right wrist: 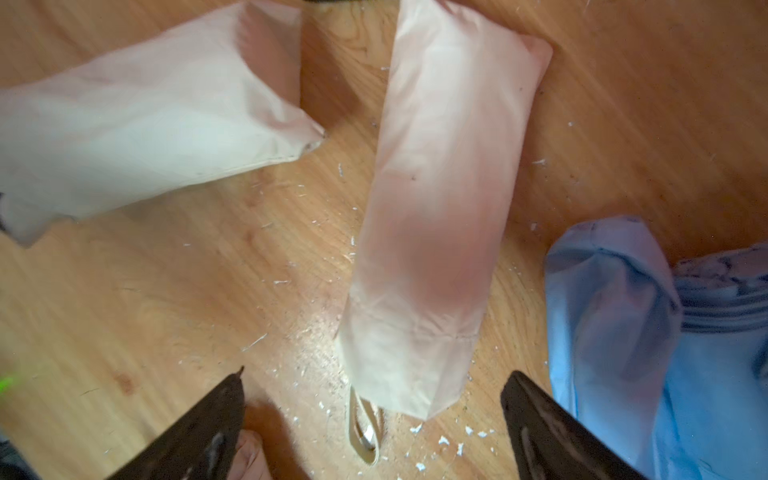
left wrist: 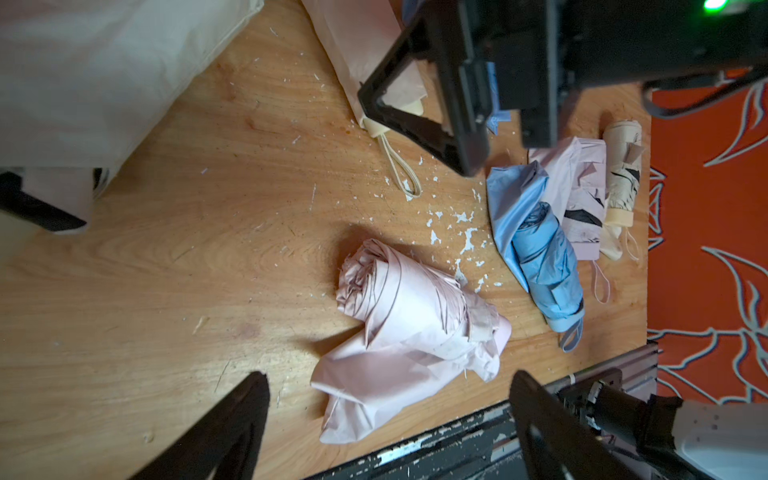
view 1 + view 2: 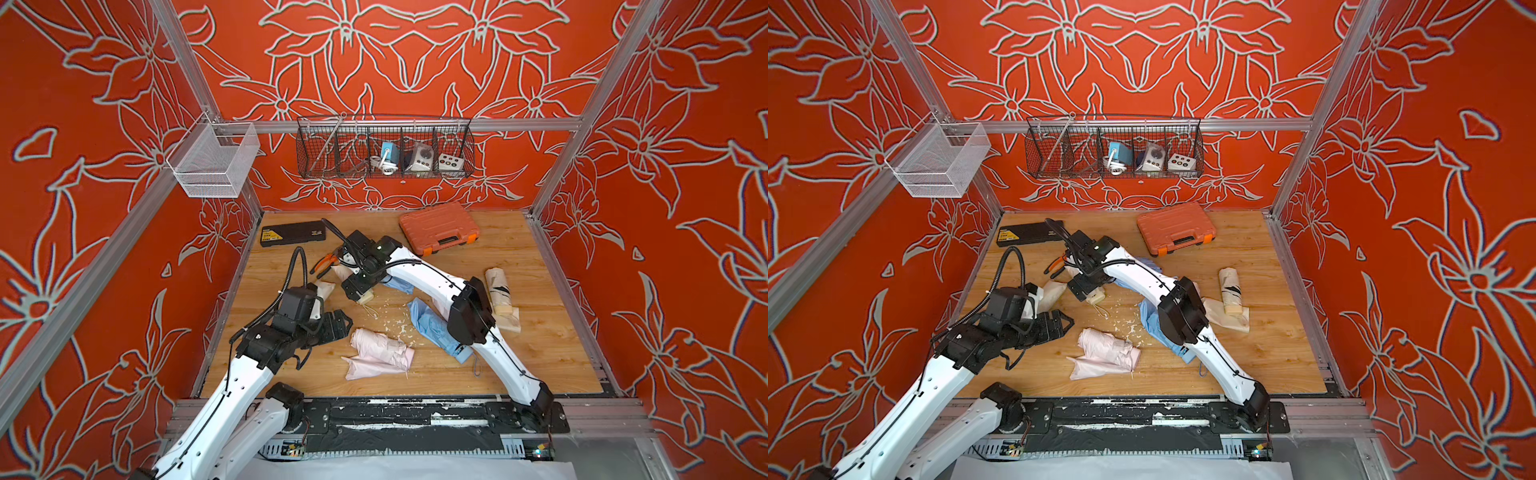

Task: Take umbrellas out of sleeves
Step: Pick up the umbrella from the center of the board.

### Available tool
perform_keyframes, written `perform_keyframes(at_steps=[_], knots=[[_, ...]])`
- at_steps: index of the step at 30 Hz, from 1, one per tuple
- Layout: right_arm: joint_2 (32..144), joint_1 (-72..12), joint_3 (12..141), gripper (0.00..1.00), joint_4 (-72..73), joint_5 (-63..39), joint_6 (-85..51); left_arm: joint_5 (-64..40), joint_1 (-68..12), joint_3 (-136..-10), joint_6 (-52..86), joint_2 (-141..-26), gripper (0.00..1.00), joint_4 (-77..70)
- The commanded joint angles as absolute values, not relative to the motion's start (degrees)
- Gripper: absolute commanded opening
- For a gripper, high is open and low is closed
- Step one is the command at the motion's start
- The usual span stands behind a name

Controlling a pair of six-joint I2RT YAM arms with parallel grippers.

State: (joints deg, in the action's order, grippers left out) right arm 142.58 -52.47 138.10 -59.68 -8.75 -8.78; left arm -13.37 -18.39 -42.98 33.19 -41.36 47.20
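Wooden counter (image 3: pixel 540 257), littered with white flakes, carries the work inside red floral walls.

Sleeved cream umbrella (image 1: pixel 432 232): lies flat and fully covered, with its wrist cord (image 1: pixel 365 432) protruding from the sleeve's open end.

Right gripper (image 1: pixel 376 372): directly above that open end, jaws wide apart, holding nothing.

Just beside the sleeved cream umbrella lie a second cream sleeve (image 1: pixel 145 124), contents not discernible, and a light blue sleeve (image 1: pixel 602 311).

Farther from it, toward the robot base, the pink umbrella (image 2: pixel 399 299) rests bare on its limp pink sleeve (image 2: pixel 374 399). The left gripper (image 2: pixel 388 374) hovers over these, jaws apart, empty.

Step in hand, as judged: approach for extracting the cream umbrella. The next move requires descent, closure on the handle end, and restraint of the sleeve's closed end while pulling lengthwise.
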Motion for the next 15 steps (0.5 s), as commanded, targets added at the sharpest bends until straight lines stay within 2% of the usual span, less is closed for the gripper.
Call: perform_keyframes(at_steps=[1,10,15], knots=[[144.6,-52.5,139.8,0.99,-57.8,-6.6,-6.5,-13.3,-18.5,-47.2,30.8,-39.1,0.92,49.8],[151.7,-51.7,147.4,0.99,-58.0,-5.4,-5.1,-14.2,-18.5,-44.7,33.4,-36.8,0.92,47.2],[154.5,-50.5,149.9,0.94,-56.7,-6.7,-5.9,-13.9,-18.5,-45.2,33.7,-38.3,0.92,48.0]])
